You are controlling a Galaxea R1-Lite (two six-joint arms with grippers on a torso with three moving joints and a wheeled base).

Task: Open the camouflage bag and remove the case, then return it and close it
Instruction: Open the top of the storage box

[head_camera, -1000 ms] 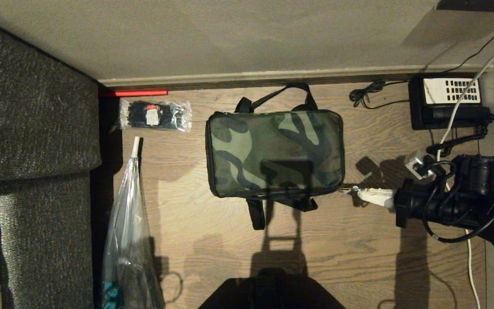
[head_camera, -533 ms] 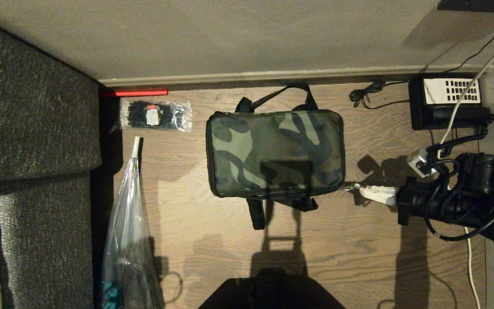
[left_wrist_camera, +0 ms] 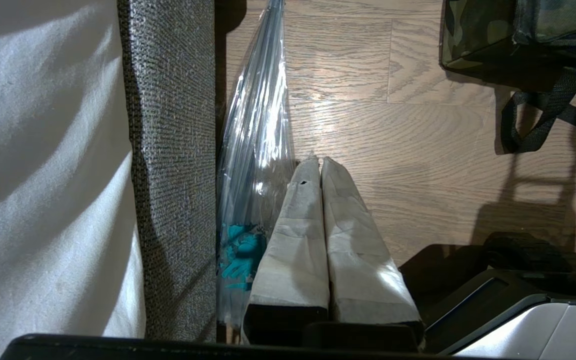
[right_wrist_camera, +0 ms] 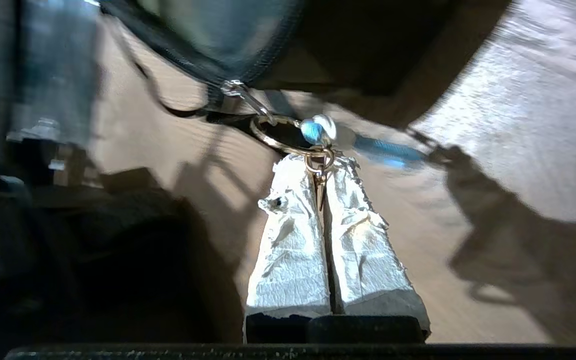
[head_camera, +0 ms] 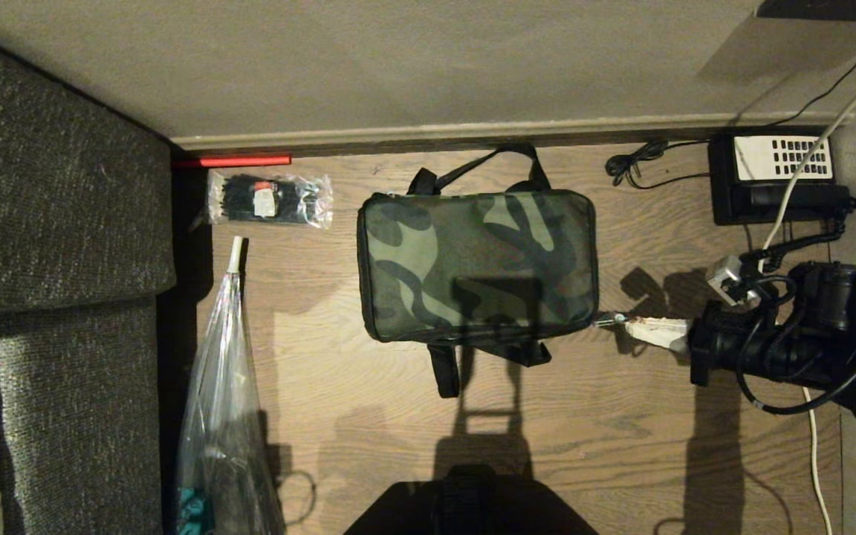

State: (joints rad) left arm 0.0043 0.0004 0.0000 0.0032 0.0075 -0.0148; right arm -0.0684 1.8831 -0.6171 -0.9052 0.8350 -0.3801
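Step in hand, as judged: opening the bag, or just finishing its closing; the zip is lying shut all round, so which one cannot be told. Right hand [head_camera: 625,322], fingers wrapped in crinkled white tape, is clenching a small brass ring [right_wrist_camera: 319,161] linked to the zip pull [right_wrist_camera: 240,91] at the bag's near right corner, the arm reaching in level from the right. Hanging off the same ring: a small glossy blue bead [right_wrist_camera: 318,130] and a blue cord. If opening, the next move is calling for a steady pull along the zip line, round the corner, with the soft bag likely sliding on the smooth surface unless held. Left hand [left_wrist_camera: 316,162], same taped fingers, is hanging clenched and empty near the robot's base, beside a folded clear plastic umbrella [head_camera: 221,386] with something teal at the bottom, leaning against a coarse grey woven cushion [head_camera: 56,193]. Camouflage bag [head_camera: 476,264]: boxy, soft fabric, green-olive-black top, black webbing straps [head_camera: 443,371] trailing front and back, lying flat on the pale wood-grain floor [head_camera: 368,423]. Case: not showing, presumably inside. Farther back: a clear packet of black ties [head_camera: 268,199], a thin red bar [head_camera: 235,160] along the wall edge, a black telephone [head_camera: 773,178] with a white keypad and coiled cord.
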